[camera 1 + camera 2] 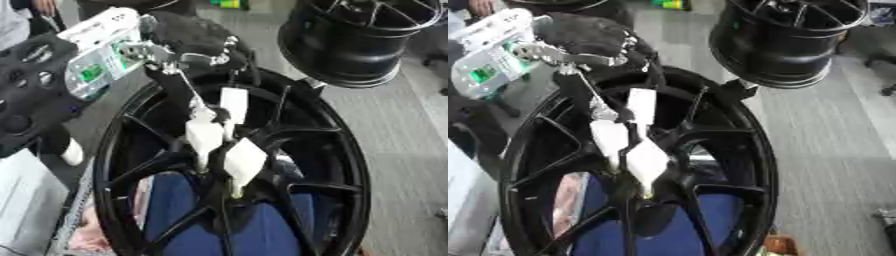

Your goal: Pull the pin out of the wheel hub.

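A large black wheel hub (346,165) lies face-up and fills the middle of both views. My left hand (206,135) reaches down from the upper left on a black and silver arm. Its dark fingers (245,160) are open near the white blocks at the hub's centre. They hold nothing. My right hand shows in neither view.
A second black wheel (359,40) stands at the upper right, close to the big hub's rim. A white and green device (96,55) and dark parts (26,95) crowd the left. Blue cloth (262,225) shows through the spokes. Grey floor (411,150) lies to the right.
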Robot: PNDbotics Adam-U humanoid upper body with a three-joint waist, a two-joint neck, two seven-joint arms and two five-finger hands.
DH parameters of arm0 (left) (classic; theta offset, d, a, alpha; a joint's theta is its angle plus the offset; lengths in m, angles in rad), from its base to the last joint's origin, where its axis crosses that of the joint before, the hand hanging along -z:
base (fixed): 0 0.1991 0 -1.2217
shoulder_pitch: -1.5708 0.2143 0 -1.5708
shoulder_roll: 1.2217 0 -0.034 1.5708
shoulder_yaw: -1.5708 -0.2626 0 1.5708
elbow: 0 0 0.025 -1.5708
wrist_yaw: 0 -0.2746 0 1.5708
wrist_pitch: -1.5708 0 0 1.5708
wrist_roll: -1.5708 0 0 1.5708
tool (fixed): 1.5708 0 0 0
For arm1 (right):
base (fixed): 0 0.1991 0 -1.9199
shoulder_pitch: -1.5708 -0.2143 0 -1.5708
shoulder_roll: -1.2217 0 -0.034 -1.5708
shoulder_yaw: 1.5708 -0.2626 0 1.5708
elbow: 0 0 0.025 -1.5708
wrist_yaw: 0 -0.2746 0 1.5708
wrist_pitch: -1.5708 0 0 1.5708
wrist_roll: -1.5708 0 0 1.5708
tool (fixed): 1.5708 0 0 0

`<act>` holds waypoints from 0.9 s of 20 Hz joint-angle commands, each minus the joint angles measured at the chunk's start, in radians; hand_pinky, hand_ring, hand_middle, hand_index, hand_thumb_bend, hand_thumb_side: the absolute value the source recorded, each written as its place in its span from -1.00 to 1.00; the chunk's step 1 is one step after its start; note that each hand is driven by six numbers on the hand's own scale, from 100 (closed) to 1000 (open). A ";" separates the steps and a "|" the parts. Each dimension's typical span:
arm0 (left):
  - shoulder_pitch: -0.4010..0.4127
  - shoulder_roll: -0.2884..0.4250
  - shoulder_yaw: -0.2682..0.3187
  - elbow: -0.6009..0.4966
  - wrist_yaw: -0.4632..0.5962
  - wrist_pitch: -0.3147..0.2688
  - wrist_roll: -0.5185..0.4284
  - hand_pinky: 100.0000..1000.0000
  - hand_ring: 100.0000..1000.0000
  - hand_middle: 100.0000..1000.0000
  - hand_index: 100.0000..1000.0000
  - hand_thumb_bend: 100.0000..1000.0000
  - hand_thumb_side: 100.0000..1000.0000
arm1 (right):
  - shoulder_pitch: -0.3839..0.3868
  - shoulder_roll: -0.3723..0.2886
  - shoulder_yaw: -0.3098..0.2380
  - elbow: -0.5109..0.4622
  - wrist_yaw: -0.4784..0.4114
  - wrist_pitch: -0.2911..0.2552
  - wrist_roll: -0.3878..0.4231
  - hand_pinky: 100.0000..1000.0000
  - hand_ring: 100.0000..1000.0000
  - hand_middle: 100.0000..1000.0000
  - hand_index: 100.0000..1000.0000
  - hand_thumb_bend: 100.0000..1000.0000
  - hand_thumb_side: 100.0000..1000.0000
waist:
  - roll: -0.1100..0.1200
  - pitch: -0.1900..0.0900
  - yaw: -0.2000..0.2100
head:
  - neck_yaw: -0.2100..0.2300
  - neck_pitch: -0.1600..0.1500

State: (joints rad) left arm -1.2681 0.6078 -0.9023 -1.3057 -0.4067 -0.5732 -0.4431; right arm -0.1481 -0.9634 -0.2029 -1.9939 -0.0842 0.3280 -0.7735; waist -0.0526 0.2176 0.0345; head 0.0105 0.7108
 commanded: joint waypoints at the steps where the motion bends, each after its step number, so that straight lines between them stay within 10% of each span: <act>1: -0.015 0.046 -0.016 -0.006 0.005 -0.053 -0.055 0.49 0.49 0.43 0.68 -0.32 -0.03 | -0.001 -0.029 -0.011 -0.006 -0.008 0.070 -0.074 0.70 0.40 0.19 0.49 -1.00 -0.75 | 0.004 -0.018 0.002 | -0.012 0.002; 18: -0.023 0.058 0.181 0.111 0.153 -0.279 -0.327 0.50 0.48 0.40 0.67 -0.76 -0.31 | 0.025 -0.019 -0.007 -0.006 -0.022 0.078 -0.094 0.70 0.39 0.18 0.48 -1.00 -0.66 | 0.010 -0.018 0.010 | -0.021 0.002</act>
State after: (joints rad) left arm -1.2628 0.6499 -0.7512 -1.1952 -0.2743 -0.6021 -0.5076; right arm -0.1204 -0.9550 -0.2022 -1.9939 -0.1023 0.3215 -0.7801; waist -0.0438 0.2162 0.0437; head -0.0055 0.7156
